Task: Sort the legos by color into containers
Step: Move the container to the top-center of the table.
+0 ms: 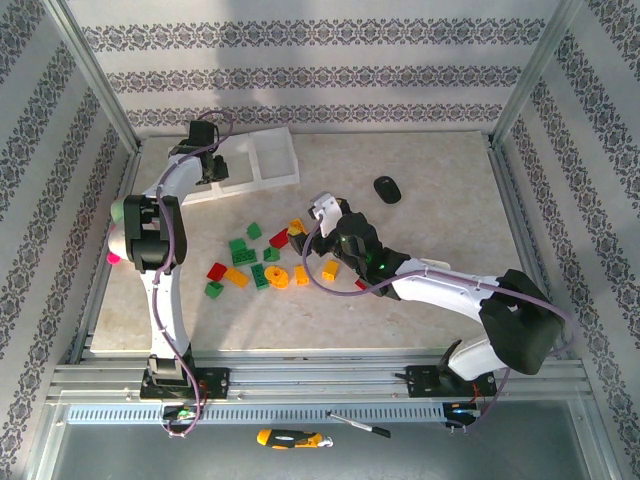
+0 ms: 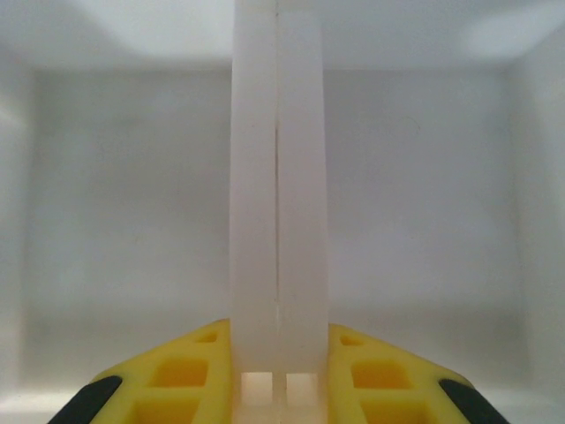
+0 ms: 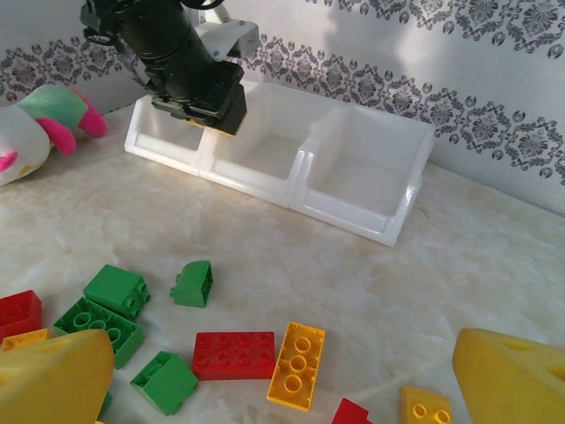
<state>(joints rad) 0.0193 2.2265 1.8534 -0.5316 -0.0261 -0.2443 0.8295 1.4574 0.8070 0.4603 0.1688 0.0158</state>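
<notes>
Marbled tabletop (image 1: pixel 430 215) carries studded plastic legos (image 3: pixel 233 355), translucent three-celled tray (image 3: pixel 353 216).

Left pincer (image 2: pixel 278 132) clamped together, arm reaching forward, right pincer (image 3: pixel 282 384) spread wide.

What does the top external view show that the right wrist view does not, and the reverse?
Top external adds the black oval mouse on the table and a yellow-handled tool near the arm bases. Right wrist adds the right gripper with its yellow fingers up close, wide apart. Both share the white three-compartment plastic tray, the left gripper over its end compartment, and the red, green and yellow-orange studded plastic bricks.
</notes>
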